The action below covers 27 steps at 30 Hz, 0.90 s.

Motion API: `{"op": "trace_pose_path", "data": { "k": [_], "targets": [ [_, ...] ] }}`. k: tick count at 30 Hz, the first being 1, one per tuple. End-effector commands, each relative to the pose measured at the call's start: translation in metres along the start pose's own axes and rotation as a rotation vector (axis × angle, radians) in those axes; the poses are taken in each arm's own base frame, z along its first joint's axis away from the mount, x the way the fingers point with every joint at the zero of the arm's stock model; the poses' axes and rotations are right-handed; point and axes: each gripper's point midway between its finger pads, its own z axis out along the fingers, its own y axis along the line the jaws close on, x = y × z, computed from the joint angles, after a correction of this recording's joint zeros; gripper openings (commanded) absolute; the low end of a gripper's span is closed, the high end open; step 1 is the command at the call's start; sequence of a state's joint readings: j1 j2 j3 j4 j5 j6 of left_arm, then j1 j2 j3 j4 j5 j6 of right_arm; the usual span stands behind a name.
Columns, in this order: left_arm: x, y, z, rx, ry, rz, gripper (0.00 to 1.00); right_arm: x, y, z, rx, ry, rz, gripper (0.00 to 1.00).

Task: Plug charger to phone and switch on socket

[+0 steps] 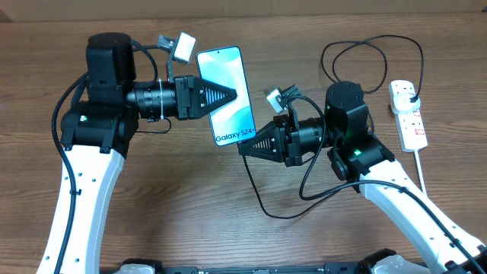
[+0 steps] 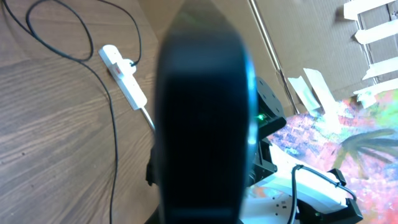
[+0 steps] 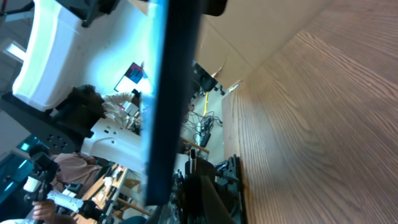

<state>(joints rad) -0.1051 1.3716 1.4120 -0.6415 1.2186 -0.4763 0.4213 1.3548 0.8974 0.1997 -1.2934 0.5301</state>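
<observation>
We note the phone (image 1: 230, 122) near the middle of the table (image 1: 183, 221) in the overhead view, screen lit pale blue, its "Galaxy S24" end toward the near edge. The left gripper (image 1: 232, 96) reaches in from the left, its fingers drawn to a point over the phone's long edge, and we read it as clamped on the phone. In the left wrist view the phone (image 2: 202, 124) is a dark, blurred slab filling the middle of the picture, with the wood well behind it, so it seems to be held off the surface. The right gripper (image 1: 243, 148) comes from the right, its tip just beside the phone's lettered end. Its fingers are pressed together, and the charger (image 1: 259, 199) trails from under that tip, so we take it to be pinching the cable's end; the connector itself is hidden from us. The cable drops toward the near edge, curls back under the right arm, then loops across the far right to a white plug (image 1: 410, 94) seated in the socket (image 1: 413, 125). The socket lies at the right edge, well apart from the phone. In the right wrist view we see the phone (image 3: 171, 93) edge-on as a dark strip with a blue glow.
</observation>
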Motion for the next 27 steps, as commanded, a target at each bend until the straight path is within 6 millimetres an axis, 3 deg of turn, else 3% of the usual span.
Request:
{"op": "trace_pose_path", "data": {
  "k": [1, 14, 27],
  "targets": [
    [-0.001, -0.017, -0.002, 0.038, -0.003, 0.075, 0.04, -0.002, 0.013, 0.0, -0.041, 0.02, 0.013, 0.04],
    [-0.004, -0.015, -0.001, 0.02, -0.015, 0.081, 0.04, -0.002, 0.024, 0.0, -0.09, 0.039, -0.055, 0.04],
    [-0.002, -0.013, -0.001, 0.018, -0.01, 0.054, 0.04, -0.011, 0.013, 0.001, -0.023, -0.015, 0.001, 0.04]
  ]
}}
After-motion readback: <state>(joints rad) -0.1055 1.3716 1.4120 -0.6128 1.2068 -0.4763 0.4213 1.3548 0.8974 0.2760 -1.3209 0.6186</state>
